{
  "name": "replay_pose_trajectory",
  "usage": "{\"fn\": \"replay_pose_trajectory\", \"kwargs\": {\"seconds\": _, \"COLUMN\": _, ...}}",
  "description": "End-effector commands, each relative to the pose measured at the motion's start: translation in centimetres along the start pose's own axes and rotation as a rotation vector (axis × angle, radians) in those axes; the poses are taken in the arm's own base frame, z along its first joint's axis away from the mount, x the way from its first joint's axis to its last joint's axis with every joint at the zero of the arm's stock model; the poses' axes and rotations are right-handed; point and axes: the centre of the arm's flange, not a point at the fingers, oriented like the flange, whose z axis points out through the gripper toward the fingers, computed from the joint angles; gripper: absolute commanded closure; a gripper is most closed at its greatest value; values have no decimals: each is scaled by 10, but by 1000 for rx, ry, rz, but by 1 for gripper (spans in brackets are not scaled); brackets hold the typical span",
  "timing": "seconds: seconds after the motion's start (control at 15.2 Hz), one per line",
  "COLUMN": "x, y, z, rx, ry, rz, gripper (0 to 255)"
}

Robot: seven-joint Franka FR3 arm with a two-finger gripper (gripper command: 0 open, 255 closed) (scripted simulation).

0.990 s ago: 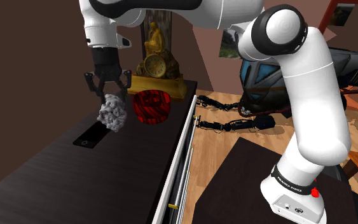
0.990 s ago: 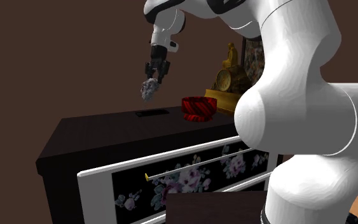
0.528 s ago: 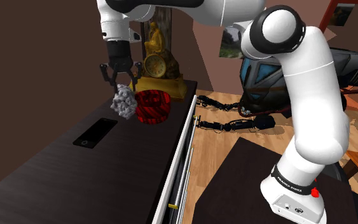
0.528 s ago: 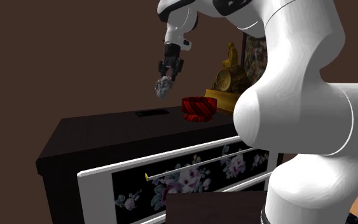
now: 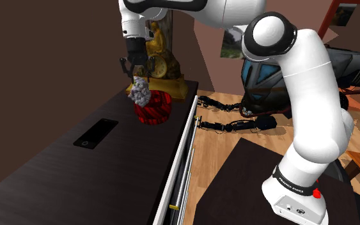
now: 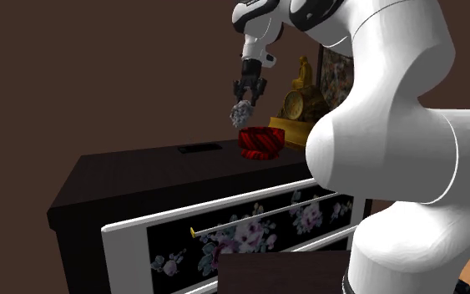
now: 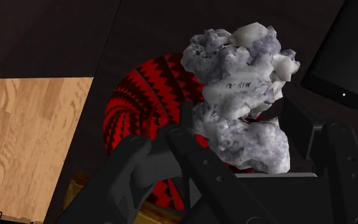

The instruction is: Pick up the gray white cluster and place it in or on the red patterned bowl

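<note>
While the white arm (image 5: 300, 96) arches from its stand at the shoulder view's 5 o'clock toward 11 o'clock, its hand hangs over the far end of the dark dresser top (image 5: 50, 179), which has a floral-fronted drawer (image 6: 250, 224) beneath it. A gilt figural clock (image 5: 159, 64) stands at the back edge. Just at its 6 o'clock sits the red patterned bowl (image 5: 153, 108), with black zigzags on its wall. A flat black phone (image 5: 96, 133) lies well apart, at the bowl's 8 o'clock.

The black gripper (image 5: 137, 78) points down and is clamped on the grey-white crystal cluster (image 5: 139, 93). The lump hangs clear of the surface, above the bowl's rim at about 11 o'clock in the shoulder view. In the wrist view the cluster (image 7: 241, 95) covers only the phone-side edge of the bowl (image 7: 139, 114), so I judge it not yet centred.

To do this step well, shift the hand across until the lump sits over the bowl's hollow. Then lower it close to the rim before parting the fingers, so the knobbly piece does not bounce out or tip the bowl toward the clock.
</note>
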Motion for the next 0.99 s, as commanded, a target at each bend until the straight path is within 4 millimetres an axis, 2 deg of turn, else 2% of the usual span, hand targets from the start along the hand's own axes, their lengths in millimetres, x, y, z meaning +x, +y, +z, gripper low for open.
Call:
{"fn": "replay_pose_trajectory", "kwargs": {"seconds": 0.0, "x": 20, "y": 15, "z": -7, "rx": 0, "ry": 0, "rz": -1, "gripper": 255}}
{"fn": "replay_pose_trajectory", "kwargs": {"seconds": 0.2, "x": 52, "y": 36, "z": -17, "rx": 0, "ry": 0, "rz": -1, "gripper": 255}}
{"fn": "replay_pose_trajectory", "kwargs": {"seconds": 0.26, "x": 68, "y": 46, "z": -22, "rx": 0, "ry": 0, "rz": -1, "gripper": 255}}
{"fn": "replay_pose_trajectory", "kwargs": {"seconds": 0.92, "x": 83, "y": 45, "z": 29, "rx": 0, "ry": 0, "rz": -1, "gripper": 255}}
